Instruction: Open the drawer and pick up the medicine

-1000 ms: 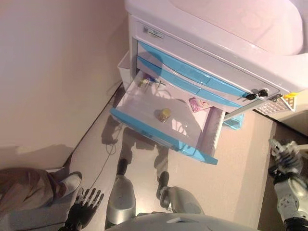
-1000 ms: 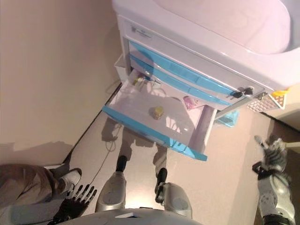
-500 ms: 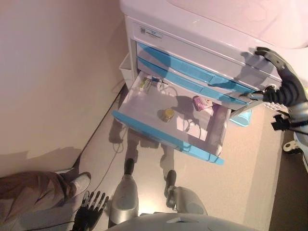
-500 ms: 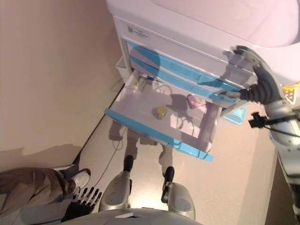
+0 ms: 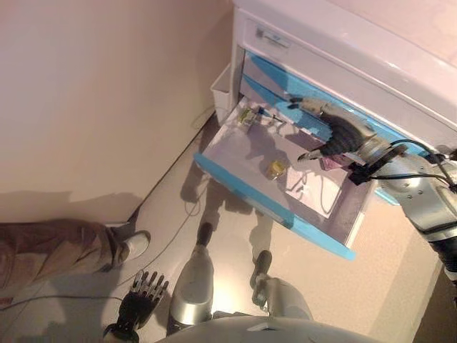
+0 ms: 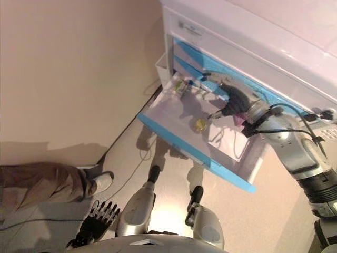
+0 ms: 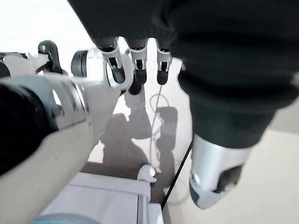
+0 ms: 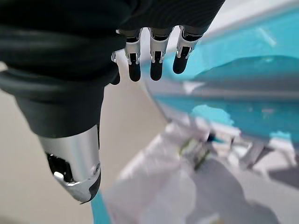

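Nearest you, left hand (image 5: 141,294) hangs low by the floor, fingers spread, holding nothing; person's shoe (image 5: 133,246) beside it; drawer (image 5: 265,207) already pulled out; yellow medicine (image 5: 275,168) sits mid-drawer, untouched; right hand (image 6: 231,101) hovers over the drawer just beyond it, fingers straight, empty; you've got opening done, grasp left.

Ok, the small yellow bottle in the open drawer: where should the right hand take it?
Grip the small yellow bottle around its sides, coming from above. It seems to stand alone on the drawer floor, with bare floor around it. The right hand hovers open just beyond it.
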You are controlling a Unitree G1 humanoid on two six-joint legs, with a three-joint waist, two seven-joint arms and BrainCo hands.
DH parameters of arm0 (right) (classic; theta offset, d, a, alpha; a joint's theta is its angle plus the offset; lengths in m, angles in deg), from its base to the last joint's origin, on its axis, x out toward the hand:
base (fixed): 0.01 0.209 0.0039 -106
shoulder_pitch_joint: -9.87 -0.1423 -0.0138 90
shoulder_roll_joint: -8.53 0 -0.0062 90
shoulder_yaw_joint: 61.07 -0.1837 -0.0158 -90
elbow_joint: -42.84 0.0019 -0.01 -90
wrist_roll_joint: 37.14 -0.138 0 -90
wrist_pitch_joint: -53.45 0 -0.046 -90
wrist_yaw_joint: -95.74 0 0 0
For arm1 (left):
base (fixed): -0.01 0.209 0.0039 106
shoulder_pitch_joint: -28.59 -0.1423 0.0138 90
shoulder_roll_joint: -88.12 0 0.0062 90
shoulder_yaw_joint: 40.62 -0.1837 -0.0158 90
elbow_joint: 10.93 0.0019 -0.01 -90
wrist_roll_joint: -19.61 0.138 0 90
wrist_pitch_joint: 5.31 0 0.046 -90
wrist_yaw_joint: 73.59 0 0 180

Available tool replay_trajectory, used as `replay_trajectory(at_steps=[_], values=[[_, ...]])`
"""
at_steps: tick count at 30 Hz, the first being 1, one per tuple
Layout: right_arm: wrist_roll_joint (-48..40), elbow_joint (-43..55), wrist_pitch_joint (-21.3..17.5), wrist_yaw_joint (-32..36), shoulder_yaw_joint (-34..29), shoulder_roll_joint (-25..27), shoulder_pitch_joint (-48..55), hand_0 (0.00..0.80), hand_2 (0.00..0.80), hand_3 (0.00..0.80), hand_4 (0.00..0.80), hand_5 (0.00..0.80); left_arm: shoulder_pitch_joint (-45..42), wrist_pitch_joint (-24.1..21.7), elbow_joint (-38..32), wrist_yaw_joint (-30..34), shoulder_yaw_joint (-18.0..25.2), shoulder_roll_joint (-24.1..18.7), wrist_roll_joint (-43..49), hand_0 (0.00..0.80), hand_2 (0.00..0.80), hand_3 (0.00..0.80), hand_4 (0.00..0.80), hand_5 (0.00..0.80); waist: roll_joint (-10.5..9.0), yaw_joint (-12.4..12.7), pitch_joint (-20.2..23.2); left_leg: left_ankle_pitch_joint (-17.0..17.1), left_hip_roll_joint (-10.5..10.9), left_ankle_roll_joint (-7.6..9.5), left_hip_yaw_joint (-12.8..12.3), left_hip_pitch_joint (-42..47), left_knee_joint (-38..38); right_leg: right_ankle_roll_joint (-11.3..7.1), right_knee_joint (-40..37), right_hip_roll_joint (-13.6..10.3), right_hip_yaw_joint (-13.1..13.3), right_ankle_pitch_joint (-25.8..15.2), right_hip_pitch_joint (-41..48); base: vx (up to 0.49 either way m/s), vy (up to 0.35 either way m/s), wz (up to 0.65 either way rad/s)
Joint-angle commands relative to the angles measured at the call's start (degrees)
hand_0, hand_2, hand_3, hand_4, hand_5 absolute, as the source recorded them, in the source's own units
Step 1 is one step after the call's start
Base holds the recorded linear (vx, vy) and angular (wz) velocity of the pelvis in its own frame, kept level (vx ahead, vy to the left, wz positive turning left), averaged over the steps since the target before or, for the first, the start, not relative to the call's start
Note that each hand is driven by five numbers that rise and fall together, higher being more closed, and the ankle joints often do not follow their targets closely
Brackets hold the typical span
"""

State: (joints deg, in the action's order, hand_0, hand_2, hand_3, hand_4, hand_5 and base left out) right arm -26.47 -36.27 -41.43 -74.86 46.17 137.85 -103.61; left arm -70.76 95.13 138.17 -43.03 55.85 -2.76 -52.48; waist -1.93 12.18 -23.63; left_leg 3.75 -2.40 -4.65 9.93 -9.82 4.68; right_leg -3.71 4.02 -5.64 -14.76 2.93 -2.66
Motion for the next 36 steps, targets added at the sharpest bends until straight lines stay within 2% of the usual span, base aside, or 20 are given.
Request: replay_trajectory(at_steps=[1, 5, 10, 14, 24, 36], values=[[4.2, 2.5, -1.7, -1.5, 2.8, 0.5, -4.3, 0.0, 0.0, 0.0, 0.0, 0.0, -1.6, -1.5, -1.3, 0.4, -2.5, -2.8, -0.3, 0.0, 0.0, 0.0, 0.0, 0.0, -2.0, 0.6, 0.8, -4.4, 2.4, 1.83, -1.3, -1.3, 2.5, -1.32, 2.5, -0.7, -0.1, -0.6, -1.3, -0.034, -0.015, 0.17], [9.9, 3.2, -2.1, -2.9, 6.0, -0.1, -4.4, 0.0, 0.0, 0.0, 0.0, 0.0, -1.3, -2.1, -1.7, 0.2, -2.9, -2.6, -0.7, 0.0, 0.0, 0.0, 0.0, 0.0, -2.04, 1.0, 0.3, -4.3, 2.5, 1.81, -0.9, -1.7, 2.4, -1.33, 2.6, -0.6, -0.5, -0.6, -1.6, -0.015, -0.007, 0.03], [18.5, 1.0, 0.1, -6.8, 9.8, 0.0, -3.9, 0.0, 0.0, 0.0, 0.0, 0.0, -1.3, -2.8, -2.0, 0.5, -3.5, -2.3, -0.1, 0.0, 0.0, 0.0, 0.0, 0.0, -2.11, 1.3, 0.2, -4.2, 2.7, 1.84, -0.5, -1.9, 2.3, -1.34, 2.5, -0.6, -0.8, -0.7, -1.8, -0.006, -0.006, 0.04], [20.7, -4.9, 2.3, -8.7, 13.0, -0.3, -4.3, 0.0, 0.0, 0.0, 0.0, 0.0, -1.2, -3.1, -2.2, 0.8, -4.6, -2.4, -0.1, 0.0, 0.0, 0.0, 0.0, 0.0, -1.92, 1.7, 0.1, -4.2, 2.8, 1.96, -0.3, -2.1, 2.2, -1.31, 2.4, -0.6, -1.1, -0.8, -2.0, -0.019, 0.001, 0.04], [20.9, -17.4, 5.0, -12.9, 18.0, -3.0, -5.1, 0.0, 0.0, 0.0, 0.0, 0.0, -0.3, -1.9, -3.1, 0.3, -5.2, -3.6, 0.0, 0.0, 0.0, 0.0, 0.0, 0.0, -1.34, 2.5, -1.0, -4.1, 3.3, 2.14, 0.3, -2.8, 2.3, -1.24, 2.4, -0.9, -2.0, -1.0, -2.5, -0.01, -0.003, 0.03], [20.3, -28.5, 5.0, -17.9, 19.1, -8.1, -5.7, 0.0, 0.0, 0.0, 0.0, 0.0, 0.5, -1.4, -3.8, -0.4, -6.2, -3.2, 1.0, 0.0, 0.0, 0.0, 0.0, 0.0, -0.44, 3.3, -1.4, -4.0, 3.8, 2.34, 1.1, -3.6, 2.7, -0.95, 2.8, -1.2, -2.7, -1.0, -3.1, -0.003, 0.003, 0.03]])
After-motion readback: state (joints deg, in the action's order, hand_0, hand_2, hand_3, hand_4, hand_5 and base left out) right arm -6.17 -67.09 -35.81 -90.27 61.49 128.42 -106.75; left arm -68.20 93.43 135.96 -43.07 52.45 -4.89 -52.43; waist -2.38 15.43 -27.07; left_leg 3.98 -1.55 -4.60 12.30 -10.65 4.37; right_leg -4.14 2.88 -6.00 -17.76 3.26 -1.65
